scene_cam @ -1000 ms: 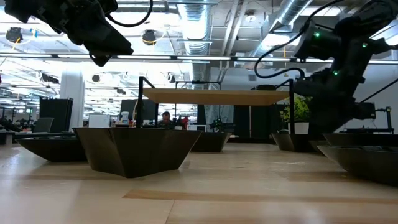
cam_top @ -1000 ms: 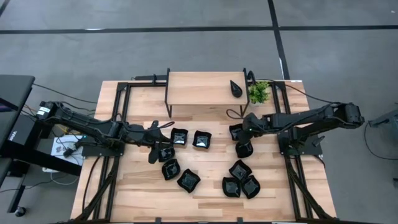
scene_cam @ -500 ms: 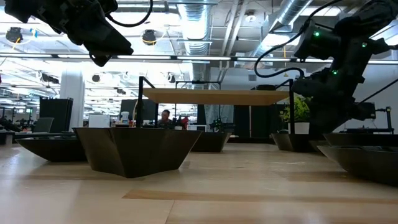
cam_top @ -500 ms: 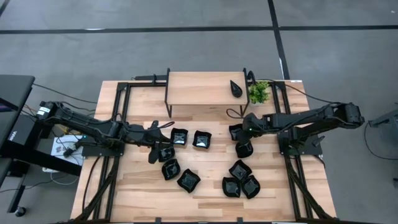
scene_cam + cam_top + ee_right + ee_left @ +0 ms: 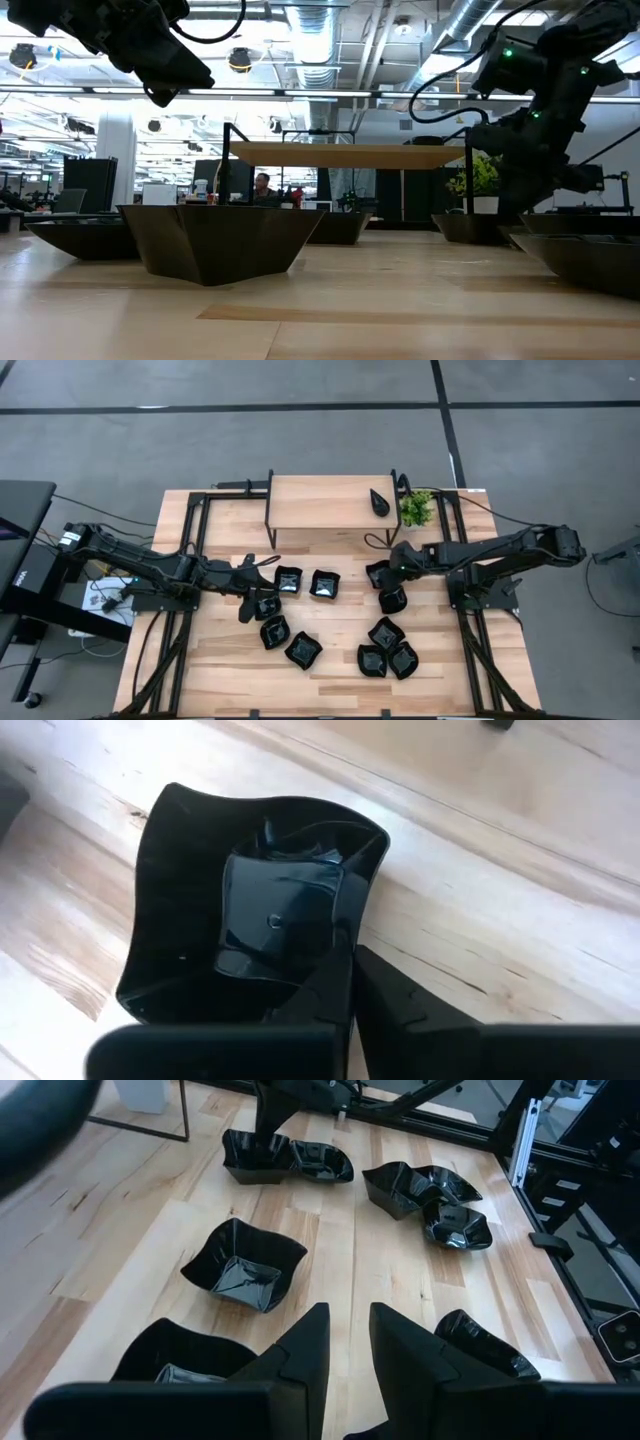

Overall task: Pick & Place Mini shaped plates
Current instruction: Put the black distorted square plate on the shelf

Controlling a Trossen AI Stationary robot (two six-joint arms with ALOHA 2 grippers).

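Observation:
Several glossy black mini shaped plates lie scattered on the wooden table, each resting on its base. One more plate sits on the raised wooden shelf at the far side. My right gripper points steeply down at the right-centre and is shut on a square plate. My left gripper hovers well above the table at the left-centre, over a plate. Its fingers stand a little apart, and only bare wood shows between them. My right gripper pinches the square plate's side wall between its two fingers, one finger inside the dish and one outside. The fingers come from above, slanting down. The plate sits upright with its base on the table.
A small green potted plant stands at the far right beside the shelf. Black frame rails run along both table sides. Plates cluster near the right front and centre. Bare wood lies in the middle between the clusters.
In the low view my right gripper's fingers have drawn together on the plate beneath it, and that plate has shifted slightly. Neither arm has moved from its place.

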